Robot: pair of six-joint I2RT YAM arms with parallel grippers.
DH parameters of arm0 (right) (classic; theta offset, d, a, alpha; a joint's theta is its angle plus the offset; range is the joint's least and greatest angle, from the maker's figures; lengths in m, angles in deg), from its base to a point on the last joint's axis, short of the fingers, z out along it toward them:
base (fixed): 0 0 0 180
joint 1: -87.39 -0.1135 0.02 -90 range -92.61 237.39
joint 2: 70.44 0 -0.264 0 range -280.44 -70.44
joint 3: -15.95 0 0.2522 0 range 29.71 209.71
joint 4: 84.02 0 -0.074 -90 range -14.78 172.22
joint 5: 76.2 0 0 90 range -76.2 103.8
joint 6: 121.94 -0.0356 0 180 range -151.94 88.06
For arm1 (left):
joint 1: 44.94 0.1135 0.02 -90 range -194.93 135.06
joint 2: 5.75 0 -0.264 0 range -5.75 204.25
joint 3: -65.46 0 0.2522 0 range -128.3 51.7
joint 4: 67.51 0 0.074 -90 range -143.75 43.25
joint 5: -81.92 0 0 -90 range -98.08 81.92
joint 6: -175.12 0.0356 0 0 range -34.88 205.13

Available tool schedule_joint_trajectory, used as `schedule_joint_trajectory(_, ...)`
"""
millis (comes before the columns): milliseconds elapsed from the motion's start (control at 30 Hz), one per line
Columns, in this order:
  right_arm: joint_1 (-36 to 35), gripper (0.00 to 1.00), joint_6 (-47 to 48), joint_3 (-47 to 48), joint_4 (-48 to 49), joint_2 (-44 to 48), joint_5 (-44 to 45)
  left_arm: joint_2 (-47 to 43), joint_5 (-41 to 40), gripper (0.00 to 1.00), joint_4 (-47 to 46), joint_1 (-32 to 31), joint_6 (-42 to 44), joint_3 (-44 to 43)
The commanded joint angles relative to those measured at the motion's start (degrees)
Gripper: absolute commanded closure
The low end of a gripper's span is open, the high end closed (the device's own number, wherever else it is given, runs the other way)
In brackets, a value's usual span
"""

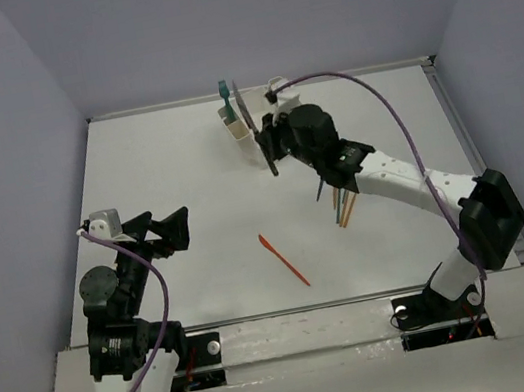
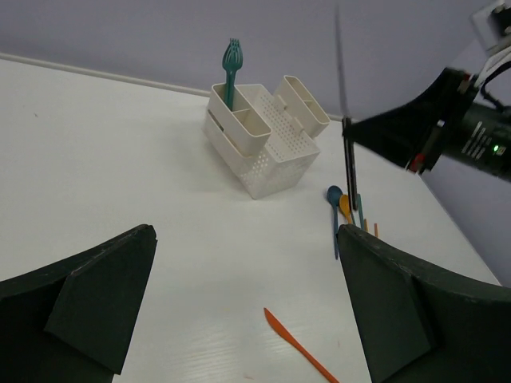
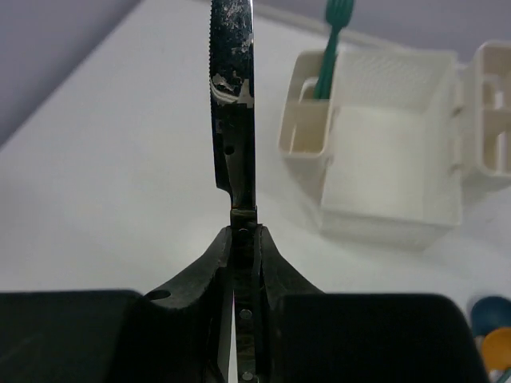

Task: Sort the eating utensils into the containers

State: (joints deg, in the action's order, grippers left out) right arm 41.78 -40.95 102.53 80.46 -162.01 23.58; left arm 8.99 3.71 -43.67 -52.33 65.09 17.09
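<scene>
Right jaws pinch dark-handled knife (image 3: pixel 235 104) — blade up.

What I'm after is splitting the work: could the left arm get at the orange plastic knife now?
Probably yes: the left gripper is open and empty, and the orange plastic knife lies alone on the table with nothing between them.

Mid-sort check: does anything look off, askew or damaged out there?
The steel knife clamped in the right gripper has blotchy smears and pale specks on its blade, likely dirt or wear. The orange plastic knife lies alone, well apart from the spoons. Nothing looks spilled.
</scene>
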Motion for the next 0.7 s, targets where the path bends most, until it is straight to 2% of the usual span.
schedule_joint_trajectory(0, 8.59, 1.0, -1.18, 0.39, 25.7, -0.27, 2.35, -0.24, 0.78, 0.01, -2.88, 0.28, 0.26, 0.25)
schedule_joint_trajectory(100, 12.29, 1.0, -0.04, 3.19, 32.42, -5.09, 2.61, 0.29, 0.78, 0.01, -2.79, 0.28, 0.17, 0.16)
schedule_joint_trajectory(200, 15.44, 1.0, 1.89, 11.62, 37.24, -11.41, 3.4, 0.81, 0.78, 0.01, -2.71, 0.28, 0.17, 0.16)
schedule_joint_trajectory(300, 18.34, 1.0, 1.64, 15.15, 41.12, -16.86, 2.87, 1.34, 0.51, 0.01, -2.62, 0.28, 0.08, 0.24)
schedule_joint_trajectory(433, 21.78, 1.0, -1.17, 22.09, 42.45, -24.61, 0.78, 2.22, 0.51, 0.01, -2.53, 0.28, 0.17, 0.16)
schedule_joint_trajectory(567, 23.02, 1.0, -0.13, 30.52, 42.72, -31.38, 0.33, 2.66, 0.51, 0.01, -2.44, 0.28, 0.08, 0.07)
schedule_joint_trajectory(667, 23.54, 1.0, 0.14, 33.0, 42.89, -34.2, -0.46, 2.92, 0.51, 0.01, -2.44, 0.28, 0.08, 0.07)
